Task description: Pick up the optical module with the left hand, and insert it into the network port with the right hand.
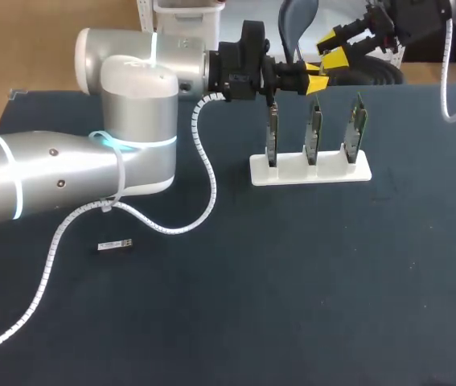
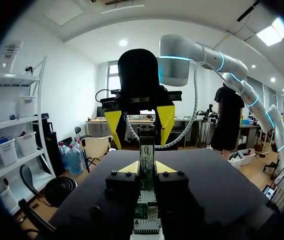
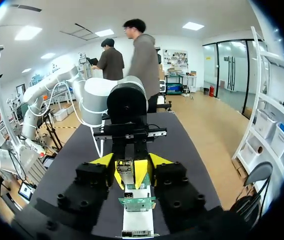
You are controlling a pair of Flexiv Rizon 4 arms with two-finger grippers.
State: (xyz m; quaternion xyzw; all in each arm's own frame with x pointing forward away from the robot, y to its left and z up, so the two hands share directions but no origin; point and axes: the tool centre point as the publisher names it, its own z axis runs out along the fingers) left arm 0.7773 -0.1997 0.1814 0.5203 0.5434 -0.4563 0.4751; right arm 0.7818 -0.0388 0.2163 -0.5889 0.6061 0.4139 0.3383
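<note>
Module (image 1: 115, 245), at 8 o'clock from the rack (image 1: 292, 171), looks light, rigid and slick; we'd pinch its long sides. Right gripper (image 1: 334, 48) gapes empty; left gripper (image 1: 318, 83) holds something.

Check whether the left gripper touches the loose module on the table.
Apart. Head view: the loose module lies on the table, while the left gripper is far off, up by the white rack.

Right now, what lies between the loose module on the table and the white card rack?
Head view: only the left arm's spiral cable crosses between module and rack.
</note>
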